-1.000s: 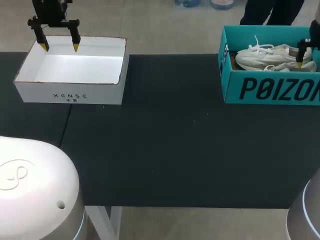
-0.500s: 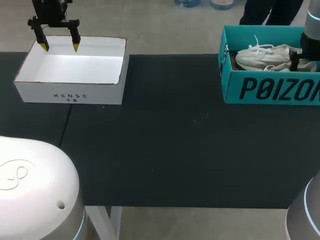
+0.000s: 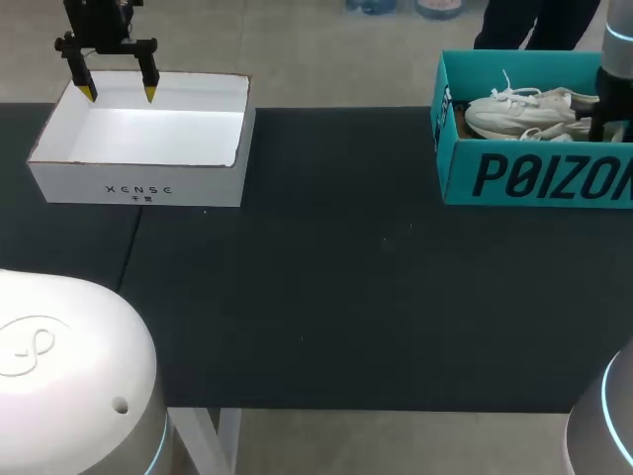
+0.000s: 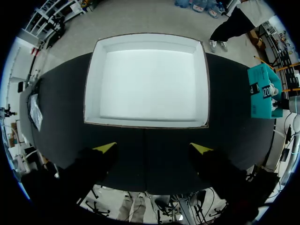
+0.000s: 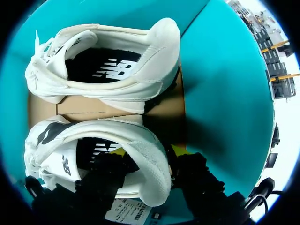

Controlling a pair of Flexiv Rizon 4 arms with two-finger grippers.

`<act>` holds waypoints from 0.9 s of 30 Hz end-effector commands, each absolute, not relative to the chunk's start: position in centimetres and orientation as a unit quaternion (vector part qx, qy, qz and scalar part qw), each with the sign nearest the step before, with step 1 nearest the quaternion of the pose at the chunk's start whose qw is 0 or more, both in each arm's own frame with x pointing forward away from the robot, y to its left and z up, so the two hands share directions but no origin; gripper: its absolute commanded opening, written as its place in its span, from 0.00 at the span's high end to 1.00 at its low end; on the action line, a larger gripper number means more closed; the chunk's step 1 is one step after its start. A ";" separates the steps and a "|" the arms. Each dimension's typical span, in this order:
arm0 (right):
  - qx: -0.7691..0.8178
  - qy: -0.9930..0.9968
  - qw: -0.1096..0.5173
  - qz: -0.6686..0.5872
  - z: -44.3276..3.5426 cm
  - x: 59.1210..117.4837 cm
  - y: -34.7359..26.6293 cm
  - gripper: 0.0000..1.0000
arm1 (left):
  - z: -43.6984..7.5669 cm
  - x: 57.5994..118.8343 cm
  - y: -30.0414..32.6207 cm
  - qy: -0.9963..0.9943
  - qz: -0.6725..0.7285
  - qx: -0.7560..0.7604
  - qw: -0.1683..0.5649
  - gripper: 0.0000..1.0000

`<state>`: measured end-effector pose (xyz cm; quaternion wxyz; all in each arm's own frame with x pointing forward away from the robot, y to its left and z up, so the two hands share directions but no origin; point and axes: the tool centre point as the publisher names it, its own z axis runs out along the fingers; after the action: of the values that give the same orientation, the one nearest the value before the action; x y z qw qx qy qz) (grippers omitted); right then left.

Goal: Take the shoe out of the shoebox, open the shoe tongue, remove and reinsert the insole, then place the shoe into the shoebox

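Note:
Two white shoes lie in the teal shoebox at the table's right end. My right arm reaches down into it, so its fingers are hidden in the head view. In the right wrist view my right gripper straddles the heel of the nearer shoe, one finger inside the opening and one outside, both against the heel wall. The other shoe lies beyond it on the cardboard floor. My left gripper hangs open over the white box, holding nothing.
The white open box stands at the table's far left, just ahead of my left gripper. The dark table top stretches between the two boxes. The teal walls stand close around the shoes.
My right gripper has sunk into the shoebox and its fingers have closed in on the nearer shoe's heel. The left arm has not moved.

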<state>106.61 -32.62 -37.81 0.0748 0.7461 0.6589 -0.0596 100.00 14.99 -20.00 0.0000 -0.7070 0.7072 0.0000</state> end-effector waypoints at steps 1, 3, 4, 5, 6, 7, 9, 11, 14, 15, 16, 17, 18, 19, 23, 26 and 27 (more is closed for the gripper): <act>0.752 0.651 0.079 -0.066 -37.7 106.8 -32.5 1.00 | -20.0 100.0 15.0 0.707 0.000 -0.707 0.000 0.00; 0.752 0.650 0.086 -0.067 -37.6 106.8 -32.7 1.00 | -20.0 100.0 15.0 0.707 0.000 -0.707 0.000 0.00; 0.754 0.647 0.090 -0.068 -37.5 106.8 -32.8 1.00 | -20.0 100.0 15.0 0.707 0.000 -0.707 0.000 0.00; 0.754 0.647 0.090 -0.068 -37.3 106.8 -32.9 1.00 | -20.0 100.0 15.0 0.707 0.000 -0.707 0.000 0.00; 0.759 0.641 0.095 -0.067 -37.0 106.7 -33.1 1.00 | -20.0 100.0 15.0 0.707 0.000 -0.707 0.000 0.00; 0.763 0.636 0.096 -0.067 -36.7 106.7 -33.3 1.00 | -20.0 100.0 15.0 0.707 0.000 -0.707 0.000 0.00; 0.767 0.631 0.099 -0.065 -36.1 106.5 -33.9 1.00 | -20.0 100.0 15.0 0.707 0.000 -0.707 0.000 0.00; 0.770 0.627 0.102 -0.060 -35.3 106.3 -34.4 1.00 | -20.0 100.0 15.0 0.707 0.000 -0.707 0.000 0.00; 0.775 0.621 0.108 -0.048 -33.4 106.0 -34.8 1.00 | -20.0 100.0 15.0 0.707 0.000 -0.707 0.000 0.00; 0.776 0.618 0.115 -0.049 -32.8 105.9 -34.8 1.00 | -20.0 100.0 15.0 0.707 0.000 -0.707 0.000 0.00; 0.779 0.615 0.117 -0.045 -32.2 105.9 -34.8 1.00 | -20.0 100.0 15.0 0.707 0.000 -0.707 0.000 0.00; 0.780 0.613 0.116 -0.046 -31.5 105.8 -34.8 1.00 | -20.0 100.0 15.0 0.707 0.000 -0.707 0.000 0.00; 0.785 0.605 0.120 -0.050 -31.0 105.8 -34.8 1.00 | -20.0 100.0 15.0 0.707 0.000 -0.707 0.000 0.00; 0.790 0.603 0.106 -0.041 -29.9 105.7 -34.9 1.00 | -20.0 100.0 15.0 0.707 0.000 -0.707 0.000 0.00; 0.800 0.590 0.102 -0.042 -27.2 105.5 -34.8 1.00 | -20.0 100.0 15.0 0.707 0.000 -0.707 0.000 0.00; 0.803 0.586 0.103 -0.031 -25.2 105.2 -34.4 1.00 | -20.0 100.0 15.0 0.707 0.000 -0.707 0.000 0.00; 0.805 0.583 0.108 -0.031 -24.7 105.2 -34.3 1.00 | -20.0 100.0 15.0 0.707 0.000 -0.707 0.000 0.00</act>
<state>106.27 -34.80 -27.64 0.1003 0.8036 0.5857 -0.0338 100.00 14.99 -20.00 0.0000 -0.7070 0.7072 0.0000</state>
